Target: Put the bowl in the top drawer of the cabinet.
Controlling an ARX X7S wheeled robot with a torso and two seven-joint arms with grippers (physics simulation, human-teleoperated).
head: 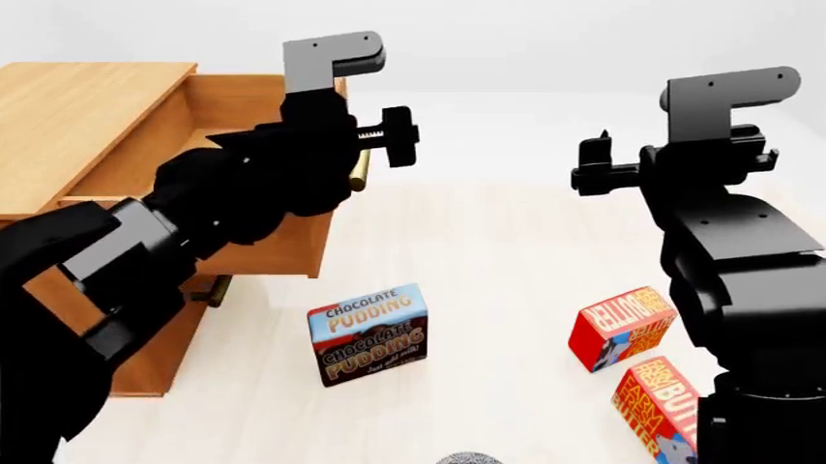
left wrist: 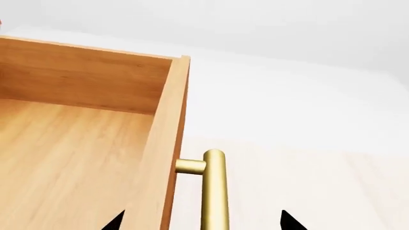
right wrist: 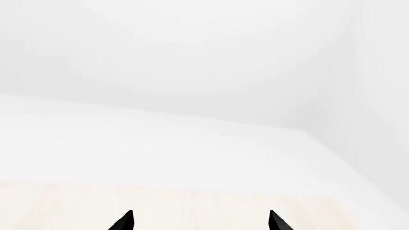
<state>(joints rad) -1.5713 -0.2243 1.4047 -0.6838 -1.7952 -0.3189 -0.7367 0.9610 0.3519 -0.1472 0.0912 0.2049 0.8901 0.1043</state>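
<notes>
Lower drawer mostly hidden behind left arm.

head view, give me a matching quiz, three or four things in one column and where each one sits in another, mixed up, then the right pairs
Things:
1. top drawer
2. chocolate pudding box
3. two red boxes
4. left gripper

Places:
A. on the floor below the right arm
B. pulled out from the cabinet
C. astride the brass handle
D. upright on the floor between the arms

Pairs: 1-B, 2-D, 3-A, 4-C
</notes>
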